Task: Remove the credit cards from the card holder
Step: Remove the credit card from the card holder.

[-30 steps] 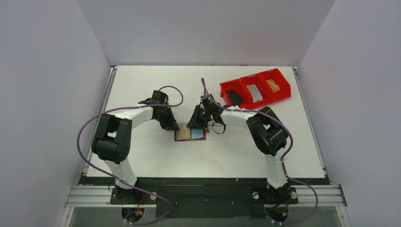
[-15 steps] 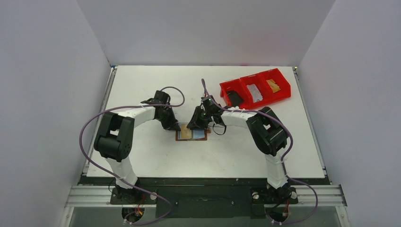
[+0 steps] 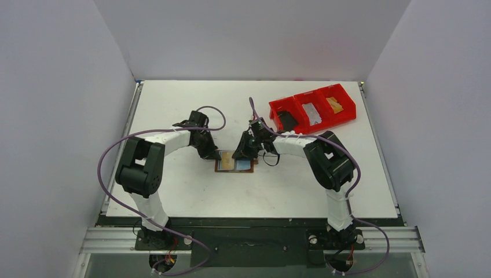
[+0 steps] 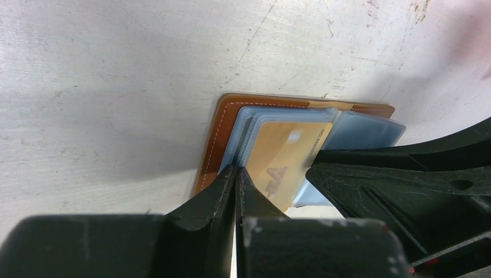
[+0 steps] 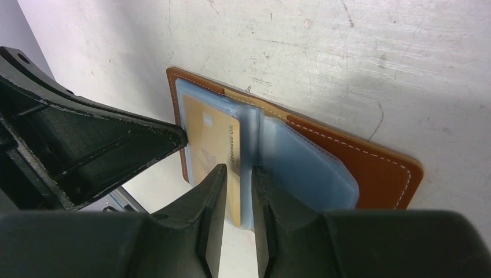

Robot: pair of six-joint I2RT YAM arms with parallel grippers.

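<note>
The brown leather card holder lies open and flat on the white table, its pale blue sleeves facing up. A gold credit card sits in the top sleeve of the left half. My left gripper is shut, its tips pressed on the left edge of the sleeves beside the card. My right gripper stands narrowly open over the middle fold, with the card's right edge in the gap between its fingers. Nothing is lifted off the holder.
A red three-compartment bin stands at the back right; its left compartment holds a black card, the other two hold pale and yellowish things. Both arms arch in from the near edge and their wrists almost meet over the holder.
The left gripper's jaws have closed at the holder's left edge. The right wrist has shifted slightly to the right. The holder has stayed nearly in place.
</note>
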